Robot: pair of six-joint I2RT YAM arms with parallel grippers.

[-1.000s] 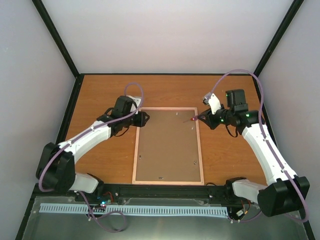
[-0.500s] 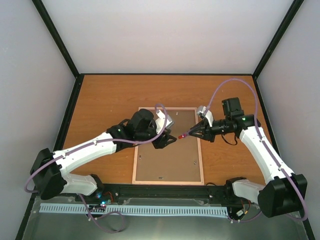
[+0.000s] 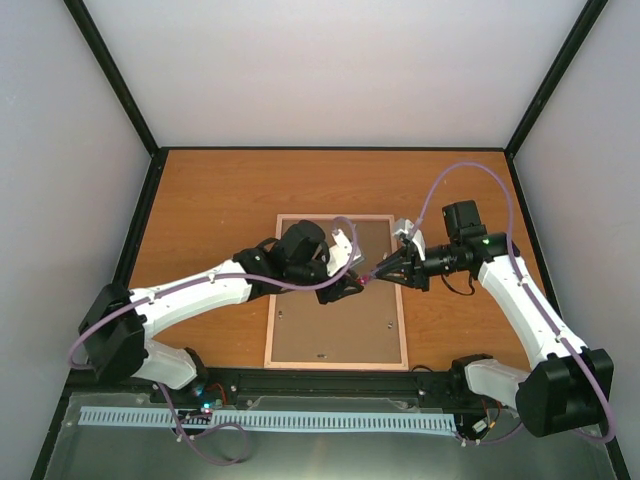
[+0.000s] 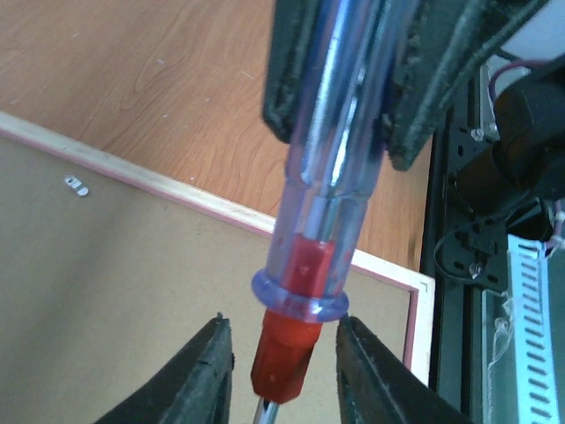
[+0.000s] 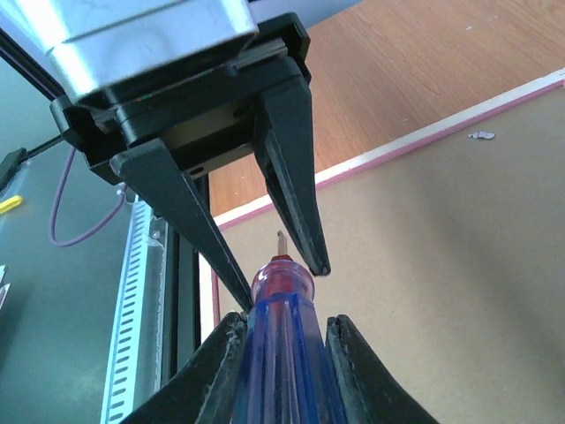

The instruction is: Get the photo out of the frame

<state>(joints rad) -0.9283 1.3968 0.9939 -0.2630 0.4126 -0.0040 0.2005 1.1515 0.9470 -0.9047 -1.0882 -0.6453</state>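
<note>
You can't see the photo; it presumably lies under the brown hardboard back of the thin-railed pink rectangular frame (image 3: 270,330). The frame lies flat, back up, on the orange-brown wooden table (image 3: 200,200), its long axis running away from the arm bases. Above its right half, the clear blue-handled, red-collared screwdriver (image 4: 322,177) points leftward across the frame. Your right gripper (image 5: 284,353) pinches the handle. Your left gripper (image 4: 284,336), nearer the tip, has its jaws spread either side of the red collar, apparently not touching it.

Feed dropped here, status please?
Right gripper shut on screwdriver. Left gripper open, straddling its red tip. Frame face down, backing on; photo hidden.
</note>
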